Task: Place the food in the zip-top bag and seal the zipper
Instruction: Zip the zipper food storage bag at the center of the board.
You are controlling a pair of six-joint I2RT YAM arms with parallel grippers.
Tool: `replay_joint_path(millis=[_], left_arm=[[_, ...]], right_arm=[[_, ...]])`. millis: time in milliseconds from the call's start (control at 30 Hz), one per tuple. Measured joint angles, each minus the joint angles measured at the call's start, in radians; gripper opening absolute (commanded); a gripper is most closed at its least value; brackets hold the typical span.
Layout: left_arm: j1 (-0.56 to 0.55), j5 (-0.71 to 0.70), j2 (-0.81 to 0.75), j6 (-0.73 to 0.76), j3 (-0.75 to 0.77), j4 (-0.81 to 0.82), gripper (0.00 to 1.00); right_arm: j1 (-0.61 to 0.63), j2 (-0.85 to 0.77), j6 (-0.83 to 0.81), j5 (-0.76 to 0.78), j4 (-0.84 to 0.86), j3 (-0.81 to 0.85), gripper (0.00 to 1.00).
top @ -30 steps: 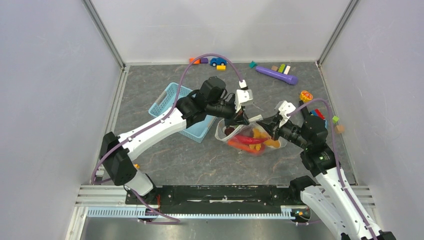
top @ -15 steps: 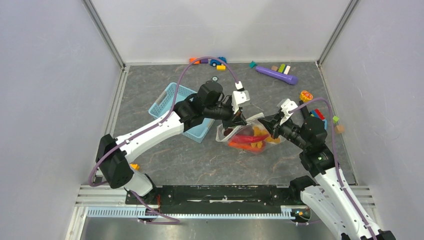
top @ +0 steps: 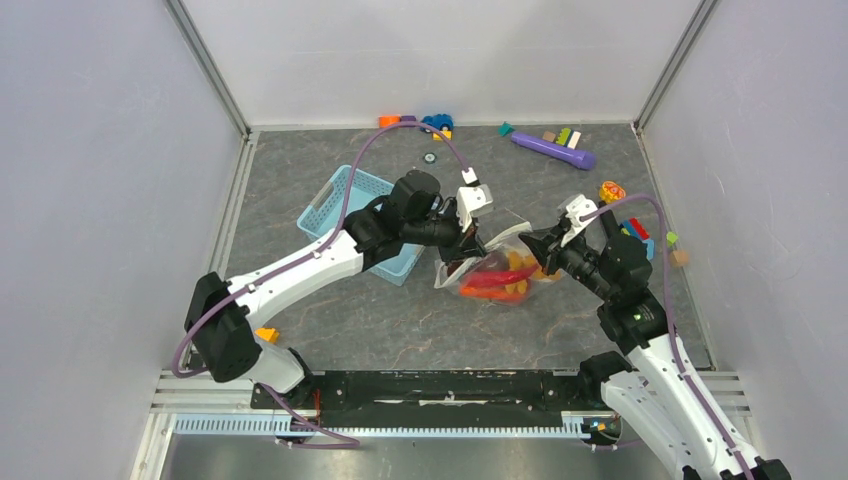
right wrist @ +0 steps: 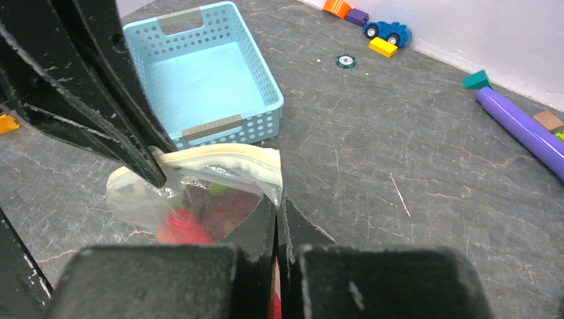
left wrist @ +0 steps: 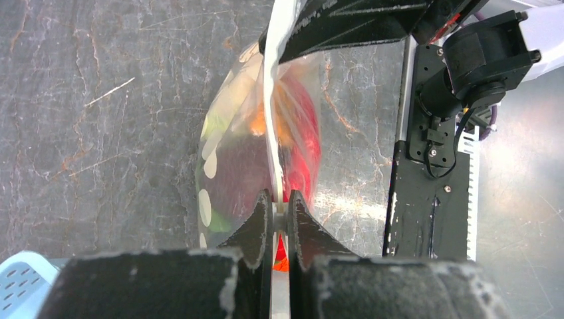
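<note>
axis: zipper point(right wrist: 219, 158) runs left–right | left gripper point(top: 466, 244) clamps it partway along | right gripper point(top: 537, 247) clamps right end | zip-top bag point(top: 495, 282) slung between

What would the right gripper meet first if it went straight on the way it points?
The right gripper pinches the zip-top bag; beyond that, probably the left gripper partway along the zipper, though depth is unclear.

Reaching inward from both sides with elbows bent and wrists angled toward each other, pinching the top edge of the zip-top bag point(top: 495, 282) in the tightly closed left gripper point(left wrist: 279, 211) and right gripper point(right wrist: 277, 209).
</note>
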Motion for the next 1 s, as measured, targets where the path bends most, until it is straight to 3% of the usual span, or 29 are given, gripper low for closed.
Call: replay_joint_path(millis=[400,1000], left_arm=[[0.001,-0.013,-0.044,-0.045,-0.074,0.027,0.02],[0.001,-0.062,-0.07,-0.046,-0.113,0.044,0.02]], right_arm=[[0.0,0.003,0.044,0.117,0.009,-0.003,0.0],[0.0,0.041,0.08,0.172,0.038,-0.004,0.0]])
